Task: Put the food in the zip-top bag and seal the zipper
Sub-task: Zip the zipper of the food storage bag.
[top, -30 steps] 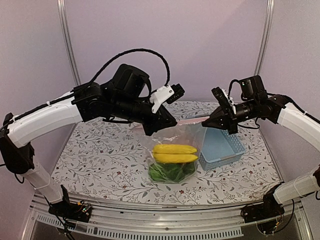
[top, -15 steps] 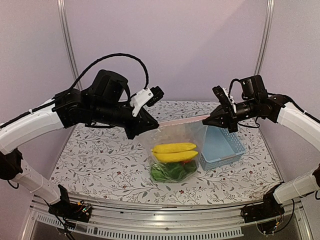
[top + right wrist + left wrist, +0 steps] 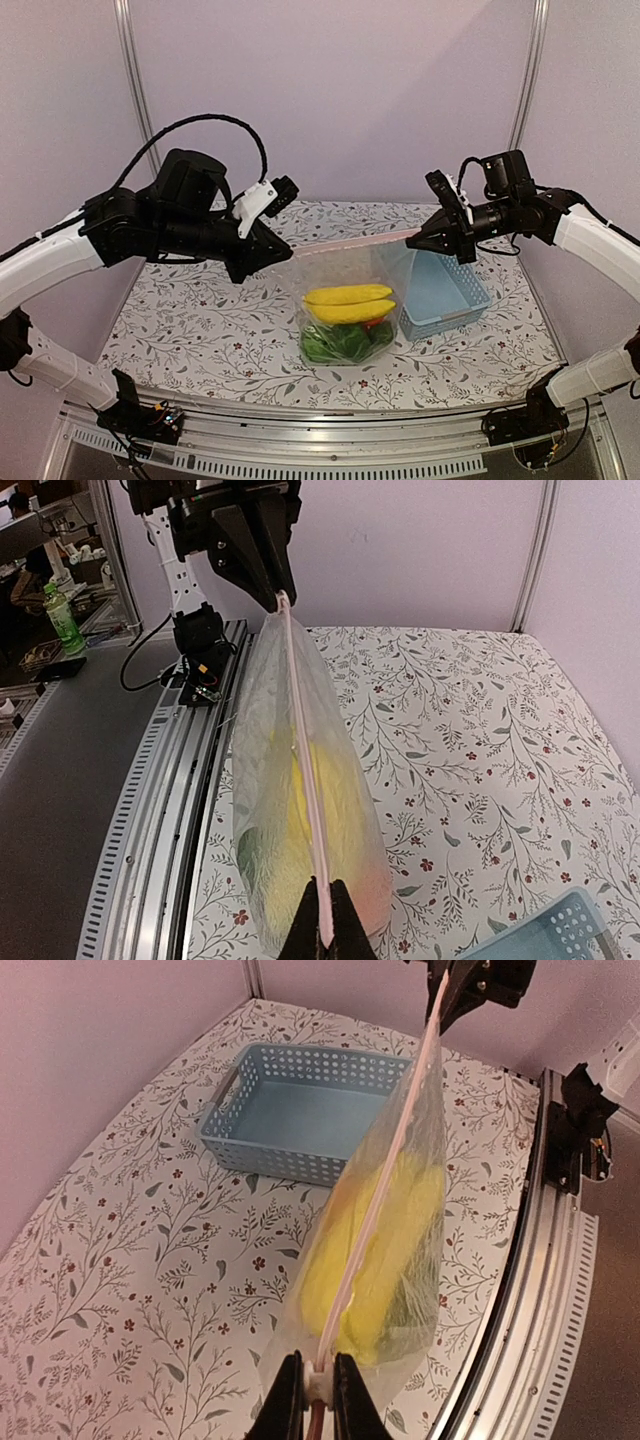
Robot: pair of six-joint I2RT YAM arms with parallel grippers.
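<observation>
Left gripper [image 3: 318,1388] and right gripper [image 3: 321,920] each pinch 1 end of the zipper [image 3: 345,243], stretching the bag [image 3: 340,275] of food [image 3: 348,304] taut between them over the table [image 3: 200,320]. Pulling wider could slip the strip from a pinch, dropping it.

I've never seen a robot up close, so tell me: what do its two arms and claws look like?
The left arm and right arm have smooth white shells with chunky black joints. A black cable loops over the left one. The left claw and right claw are black, two-fingered, each backed by a white bracket.
</observation>
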